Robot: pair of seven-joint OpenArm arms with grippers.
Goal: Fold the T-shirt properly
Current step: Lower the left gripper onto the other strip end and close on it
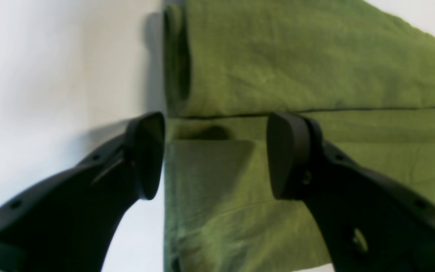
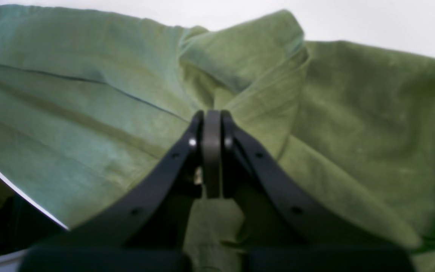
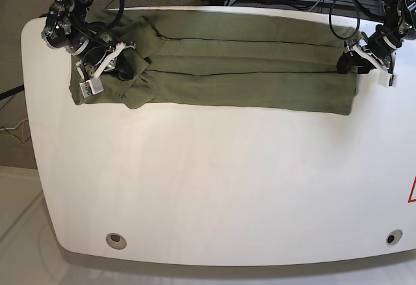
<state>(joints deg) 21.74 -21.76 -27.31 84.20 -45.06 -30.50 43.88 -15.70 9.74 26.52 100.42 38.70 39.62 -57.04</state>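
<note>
T-shirt (image 3: 227, 70): 1, folded into a long band along the table's (image 3: 214, 187) far edge.
Left fingers (image 1: 215, 155): wide apart over 1 shirt end.
Right fingers (image 2: 212, 151): pressed together at the other end; cannot tell if cloth is pinched.

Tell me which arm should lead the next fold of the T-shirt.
Probably the right. The right gripper is already shut on the T-shirt at its bunched end. The left gripper stands open over the other end's edge, gripping nothing, so it would first have to close.
</note>
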